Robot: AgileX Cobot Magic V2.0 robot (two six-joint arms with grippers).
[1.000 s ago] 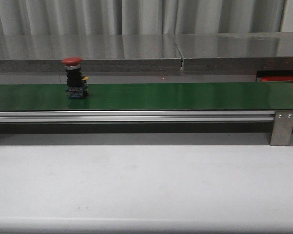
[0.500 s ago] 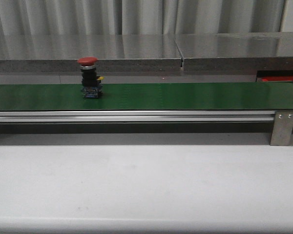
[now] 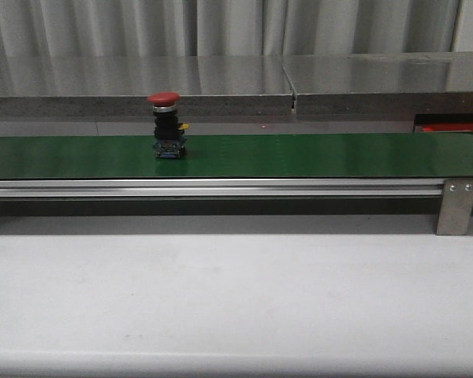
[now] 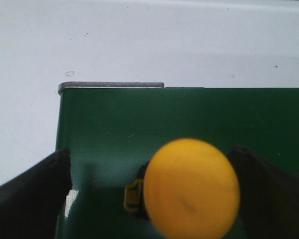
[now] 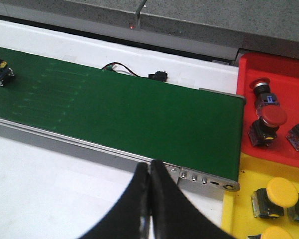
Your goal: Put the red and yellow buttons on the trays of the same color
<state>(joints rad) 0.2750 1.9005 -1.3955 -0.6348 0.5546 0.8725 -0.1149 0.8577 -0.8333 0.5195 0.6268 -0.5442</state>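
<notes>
Left gripper (image 4: 149, 199) hangs over one end of the green conveyor belt (image 3: 299, 155), jaws spread wide, with a yellow button (image 4: 192, 187) standing between them. The fingers (image 4: 32, 186) don't look like they touch it, so it's open, not gripping. Right gripper (image 5: 150, 209) sits above the belt's near rail by the other end, fingers pressed together and empty.

No readable writing or brand anywhere, the buttons' labels are too small.

A red button (image 3: 166, 126) stands upright on the belt, left of its middle in the front view. Just past the belt's right end are the red tray (image 5: 249, 74) and, nearer, the yellow tray (image 5: 235, 214), each with matching buttons inside. A white table (image 3: 236, 299) lies in front of the belt, with a grey stone ledge (image 3: 221, 79) and pale curtains behind it.
</notes>
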